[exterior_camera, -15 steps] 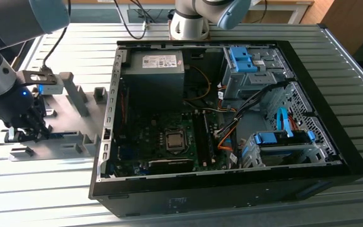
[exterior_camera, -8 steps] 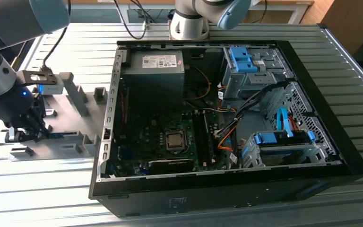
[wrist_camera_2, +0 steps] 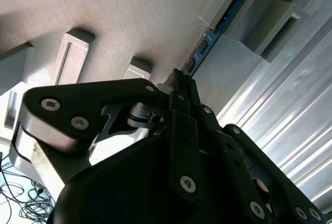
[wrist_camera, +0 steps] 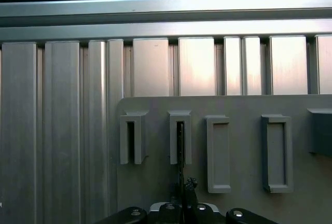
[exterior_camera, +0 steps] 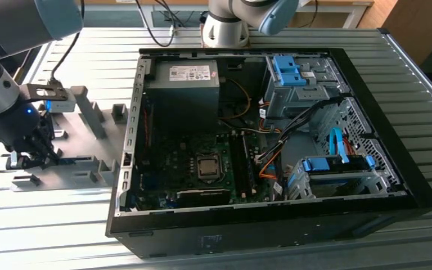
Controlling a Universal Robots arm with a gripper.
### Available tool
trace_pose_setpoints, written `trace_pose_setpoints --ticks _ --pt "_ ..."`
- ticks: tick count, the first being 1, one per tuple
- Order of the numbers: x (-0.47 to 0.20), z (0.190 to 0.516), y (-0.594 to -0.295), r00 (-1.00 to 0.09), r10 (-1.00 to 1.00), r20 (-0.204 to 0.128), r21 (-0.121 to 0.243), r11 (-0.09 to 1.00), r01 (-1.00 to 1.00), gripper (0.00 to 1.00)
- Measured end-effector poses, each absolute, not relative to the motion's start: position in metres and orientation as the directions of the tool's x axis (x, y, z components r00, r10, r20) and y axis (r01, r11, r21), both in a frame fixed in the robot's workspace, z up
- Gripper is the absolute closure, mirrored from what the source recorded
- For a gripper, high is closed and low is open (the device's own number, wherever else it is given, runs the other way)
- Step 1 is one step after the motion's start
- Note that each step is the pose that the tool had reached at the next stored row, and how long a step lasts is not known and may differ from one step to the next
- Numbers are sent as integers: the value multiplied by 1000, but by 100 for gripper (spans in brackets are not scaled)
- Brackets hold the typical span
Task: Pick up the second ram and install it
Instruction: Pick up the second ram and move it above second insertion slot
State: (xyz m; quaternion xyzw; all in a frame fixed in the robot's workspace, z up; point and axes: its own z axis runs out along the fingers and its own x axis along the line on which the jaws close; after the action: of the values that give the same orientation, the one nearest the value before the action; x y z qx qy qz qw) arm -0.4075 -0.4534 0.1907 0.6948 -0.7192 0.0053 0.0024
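Note:
The second ram (wrist_camera_2: 206,43) is a thin blue board with black chips, standing on edge in a slotted grey holder block (wrist_camera_2: 224,2). The first wrist view shows it edge-on as a dark line in its holder slot (wrist_camera: 180,140). My gripper (wrist_camera_2: 179,79) is down over the near end of the stick, with the fingers closed against both of its faces. The exterior view places the gripper (exterior_camera: 34,159) low over the grey holder plate (exterior_camera: 81,143), on that view's left, beside the open computer case (exterior_camera: 396,185).
Several grey holder blocks (wrist_camera: 273,151) rise from the plate around the gripper. The case lies open with its motherboard (exterior_camera: 201,169), memory slots (exterior_camera: 240,163), cables and blue drive cages (exterior_camera: 336,166) exposed. The ribbed aluminium table (exterior_camera: 51,225) surrounds both.

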Motion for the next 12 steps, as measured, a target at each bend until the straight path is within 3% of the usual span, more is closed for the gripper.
trace_pose_setpoints --ticks 12 --pt "-408 199 -453 -35 -999 10 -4 35 -999 86"
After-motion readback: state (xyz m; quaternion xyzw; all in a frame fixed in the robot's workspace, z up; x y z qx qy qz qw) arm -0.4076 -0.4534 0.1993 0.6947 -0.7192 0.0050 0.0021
